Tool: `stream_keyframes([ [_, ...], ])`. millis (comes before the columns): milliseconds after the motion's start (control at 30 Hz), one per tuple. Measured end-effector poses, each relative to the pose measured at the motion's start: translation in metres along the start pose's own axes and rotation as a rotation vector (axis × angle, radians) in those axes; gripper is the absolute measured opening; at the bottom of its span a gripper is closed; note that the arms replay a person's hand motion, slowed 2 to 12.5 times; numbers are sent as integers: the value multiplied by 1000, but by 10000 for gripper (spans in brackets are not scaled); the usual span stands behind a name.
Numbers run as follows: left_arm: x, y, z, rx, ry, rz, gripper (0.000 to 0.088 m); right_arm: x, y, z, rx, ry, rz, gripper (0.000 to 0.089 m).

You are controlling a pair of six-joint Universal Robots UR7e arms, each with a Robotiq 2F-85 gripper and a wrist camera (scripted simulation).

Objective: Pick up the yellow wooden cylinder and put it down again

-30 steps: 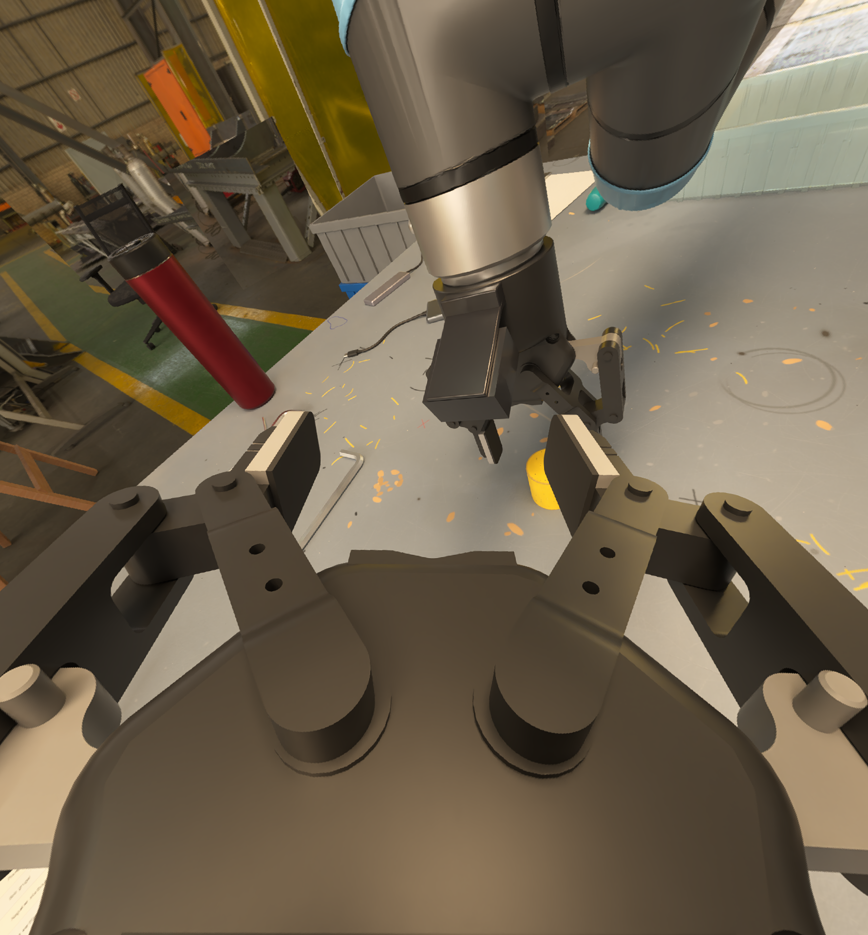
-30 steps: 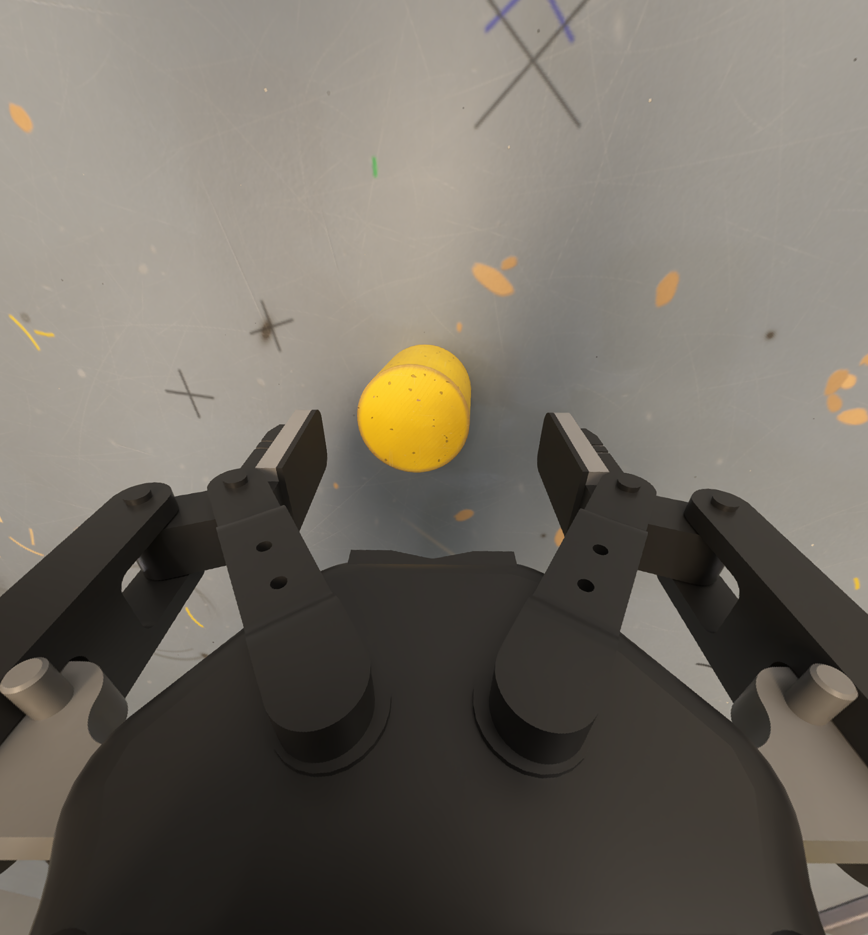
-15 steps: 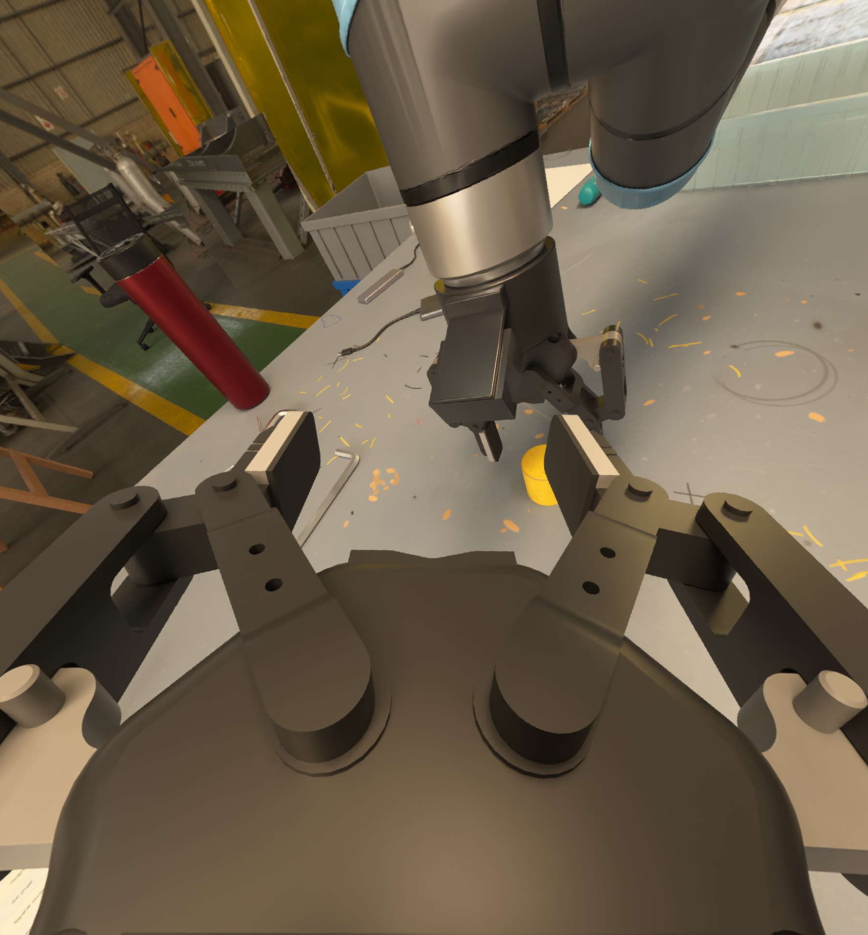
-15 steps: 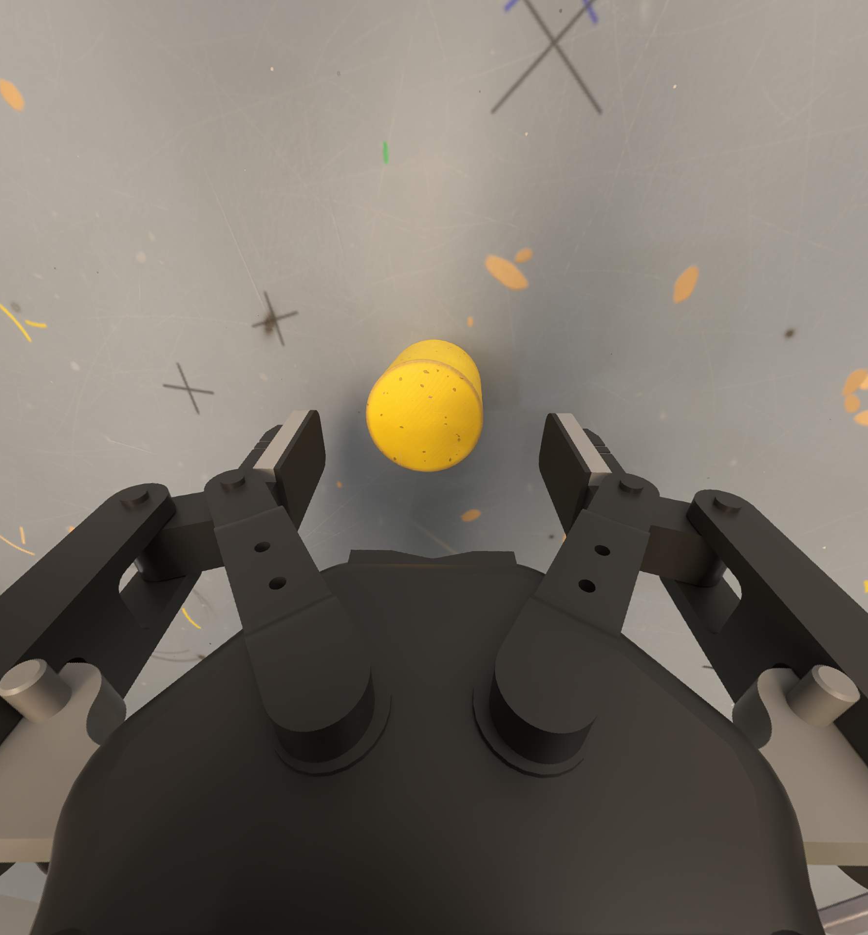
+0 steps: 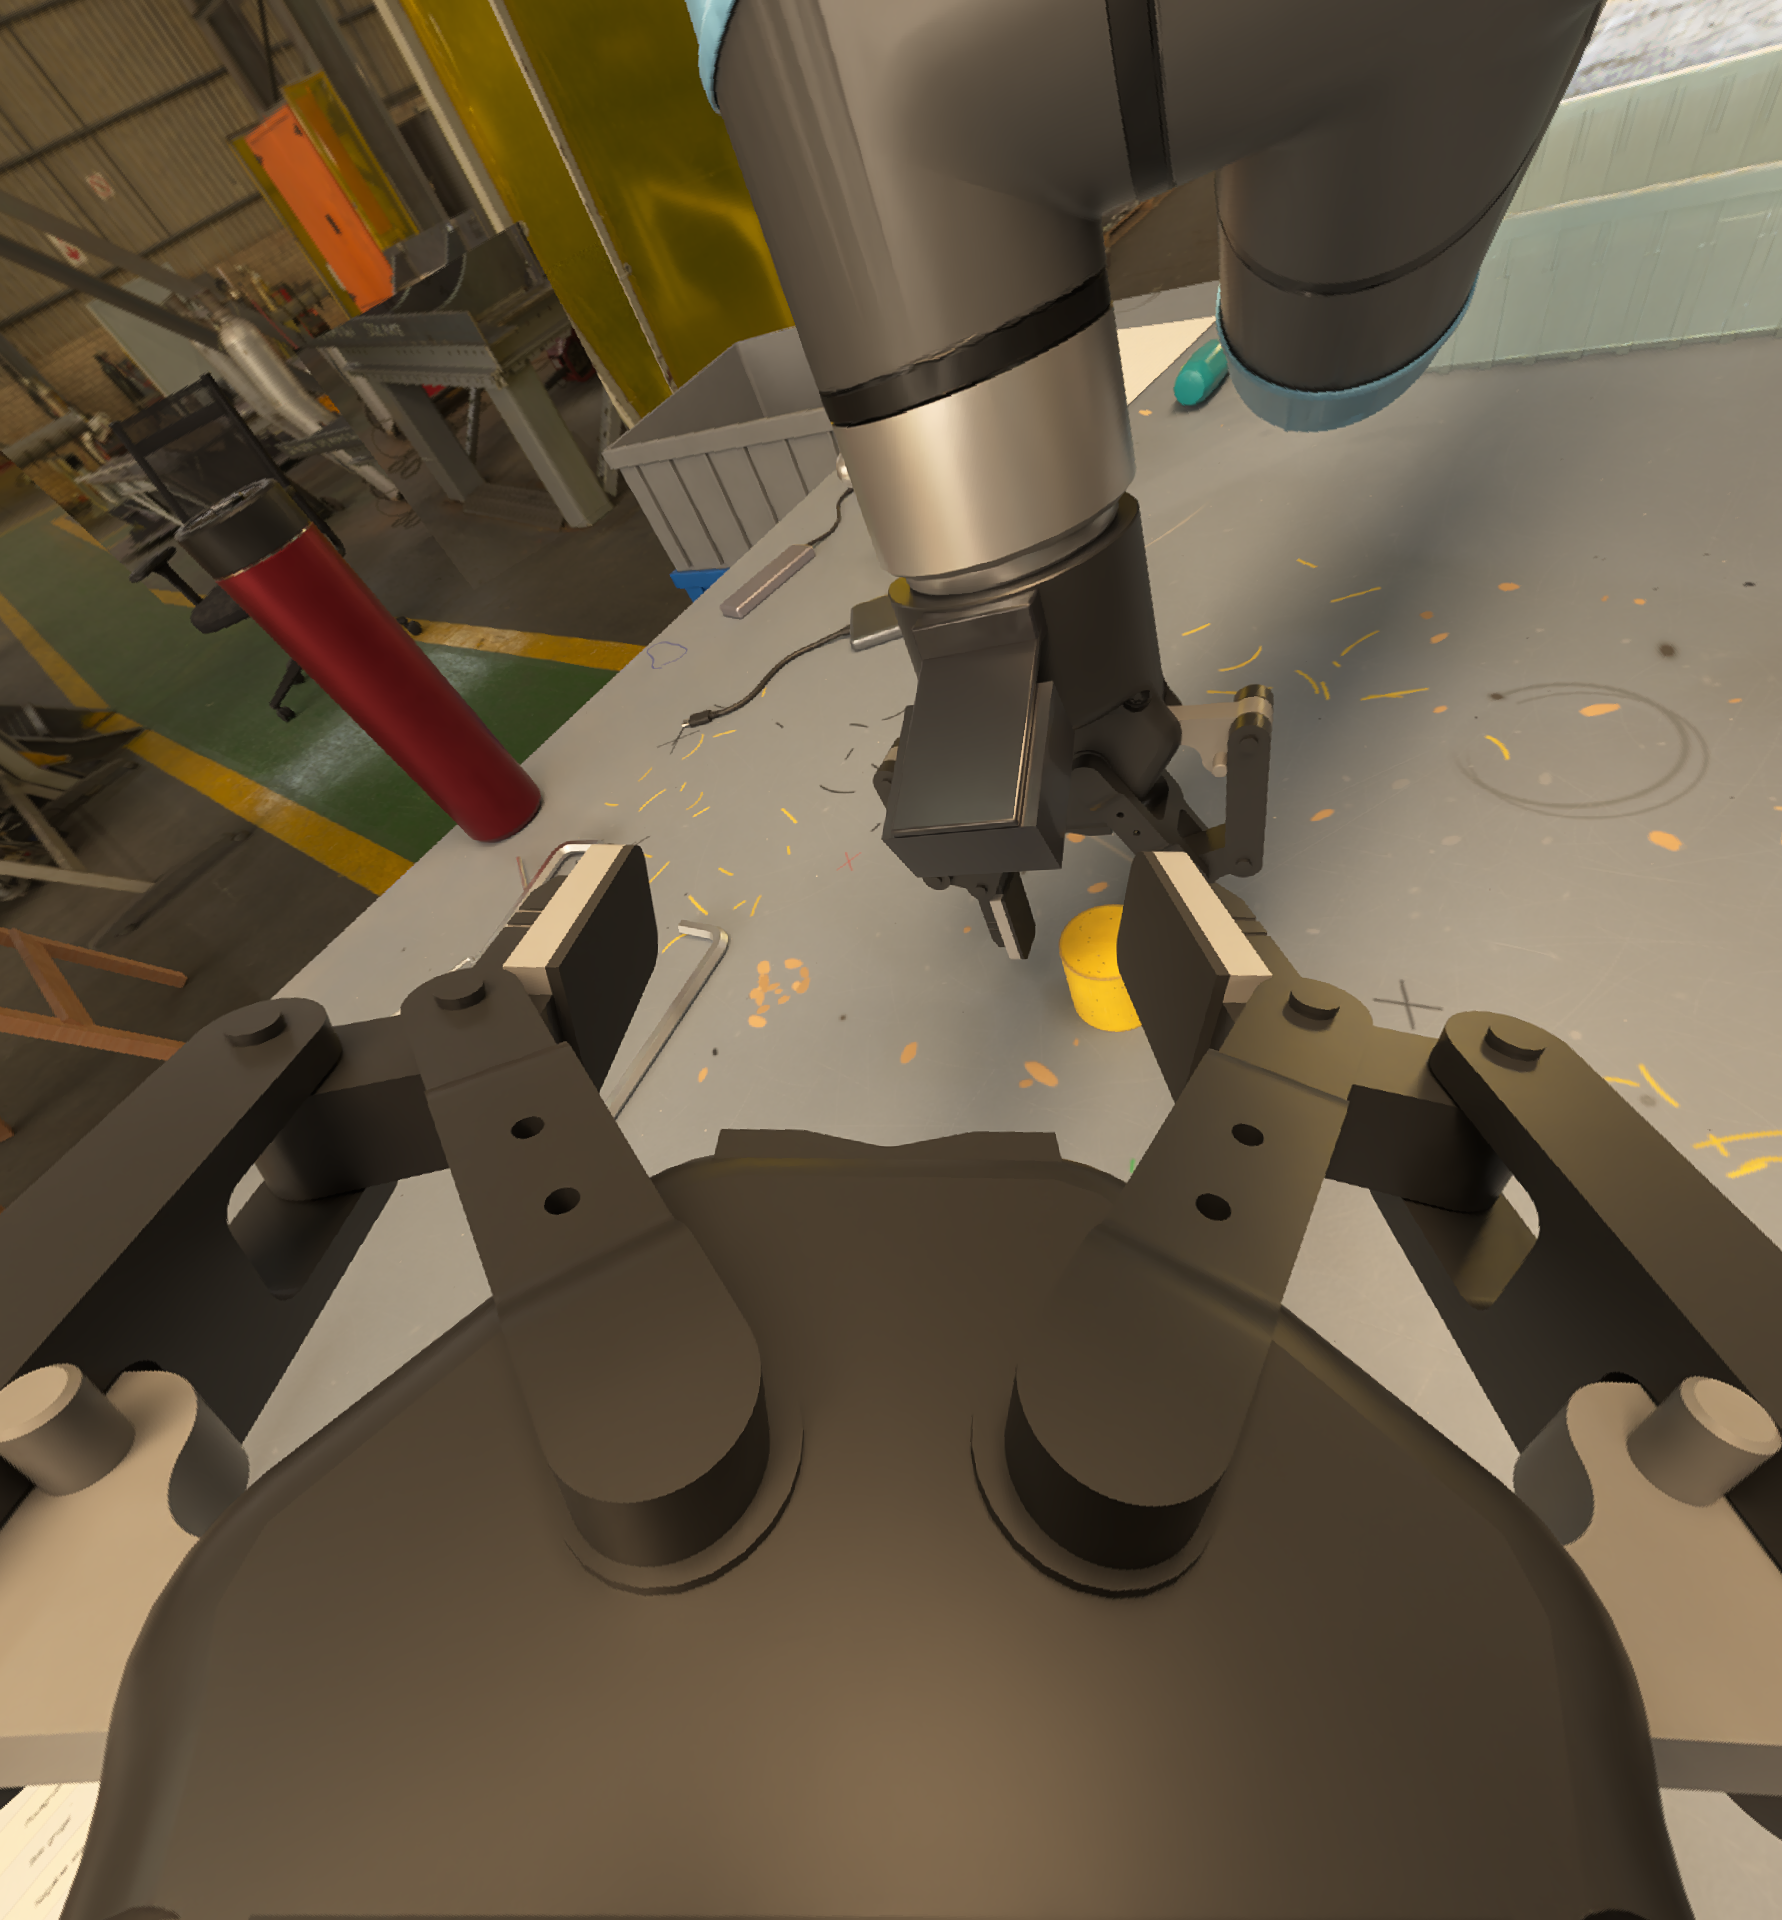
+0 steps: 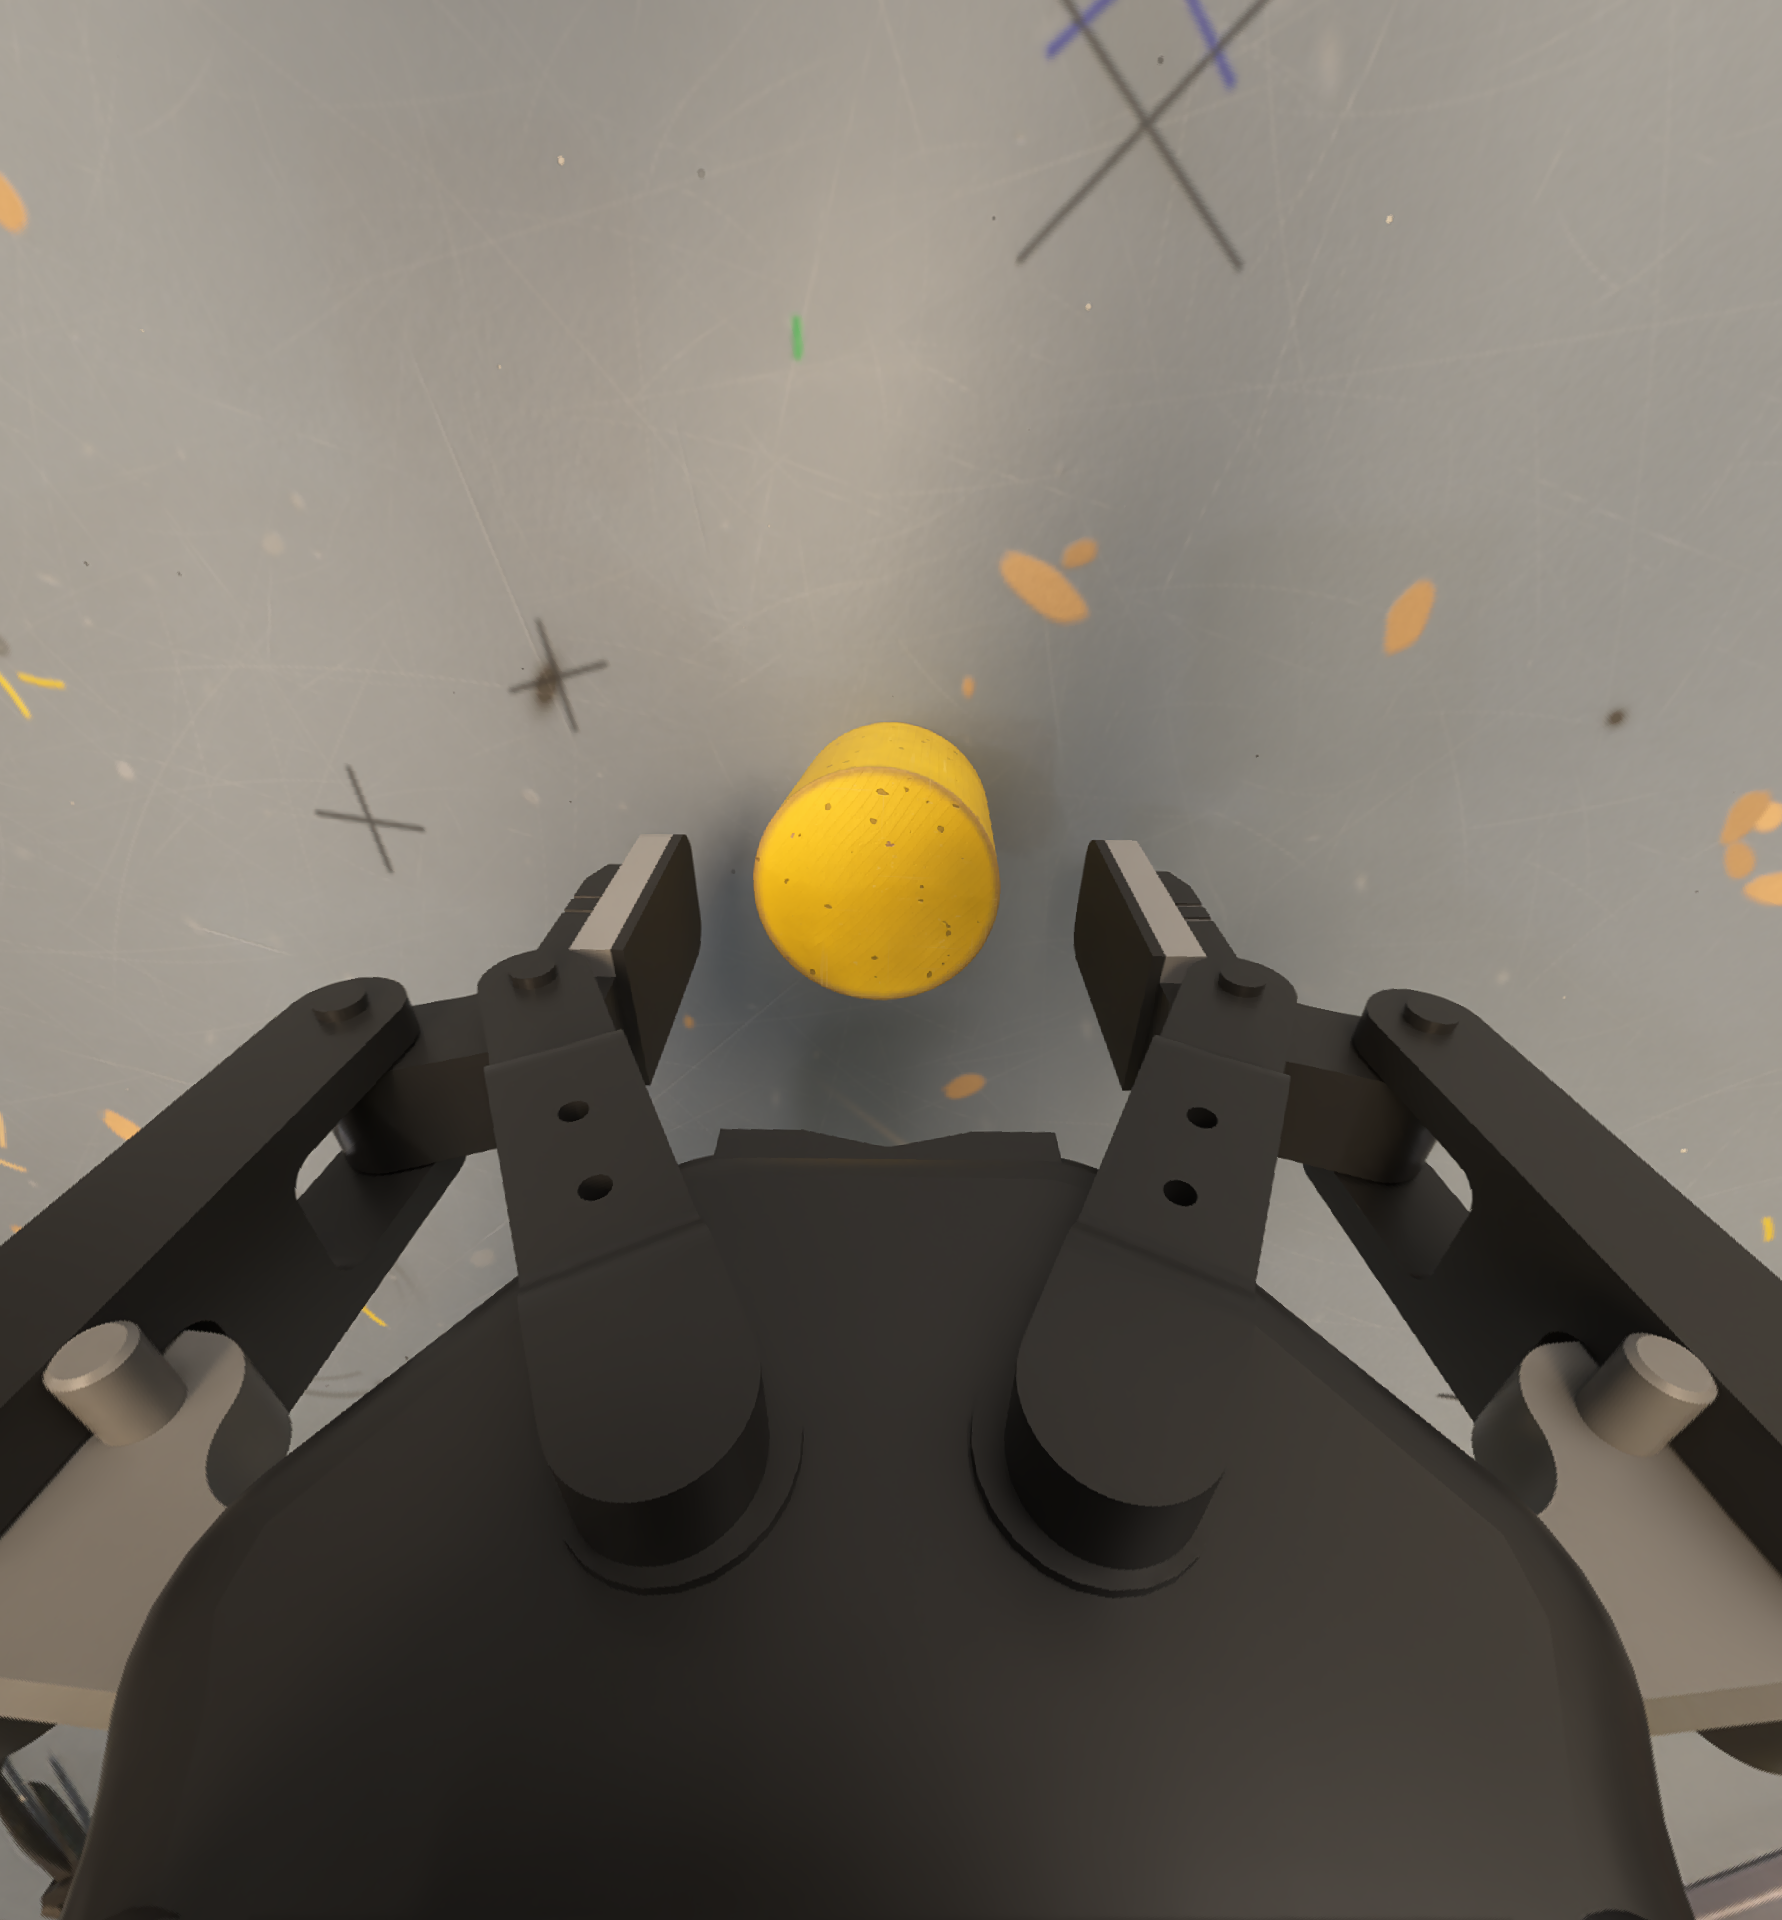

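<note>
The yellow wooden cylinder (image 6: 876,862) stands upright on the grey table, seen from above in the right wrist view. My right gripper (image 6: 887,883) is open right over it, with one finger on each side and gaps to both. In the left wrist view the cylinder (image 5: 1093,971) is partly hidden behind my left gripper's right finger. One fingertip (image 5: 1012,927) of the right gripper hangs just left of the cylinder's top there. My left gripper (image 5: 887,914) is open and empty, short of the cylinder and above the table.
The right arm (image 5: 970,416) fills the upper middle of the left wrist view. A red tube (image 5: 367,675) leans at the table's left edge. A hex key (image 5: 679,997), a cable (image 5: 762,686), a grey bin (image 5: 731,468) and a teal object (image 5: 1199,374) lie beyond.
My right gripper has come down toward the cylinder, which now looks larger and sits level with the fingertips. The left wrist view has shifted slightly. Both grippers stay open.
</note>
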State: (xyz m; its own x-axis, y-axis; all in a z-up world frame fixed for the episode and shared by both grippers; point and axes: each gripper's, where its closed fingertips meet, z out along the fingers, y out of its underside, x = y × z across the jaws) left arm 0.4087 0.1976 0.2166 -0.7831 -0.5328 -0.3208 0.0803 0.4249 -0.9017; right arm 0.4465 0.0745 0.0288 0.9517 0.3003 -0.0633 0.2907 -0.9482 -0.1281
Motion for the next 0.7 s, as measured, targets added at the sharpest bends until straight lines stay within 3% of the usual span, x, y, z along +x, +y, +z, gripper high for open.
stream_keyframes([
  [200,2,1,1,-8,4,8,776,-1,-1,0,7,-2,3,552],
  [367,3,1,2,-15,4,18,777,-2,-2,0,21,-3,11,407],
  [700,6,3,3,-30,9,38,779,2,-6,-1,58,40,72,407],
])
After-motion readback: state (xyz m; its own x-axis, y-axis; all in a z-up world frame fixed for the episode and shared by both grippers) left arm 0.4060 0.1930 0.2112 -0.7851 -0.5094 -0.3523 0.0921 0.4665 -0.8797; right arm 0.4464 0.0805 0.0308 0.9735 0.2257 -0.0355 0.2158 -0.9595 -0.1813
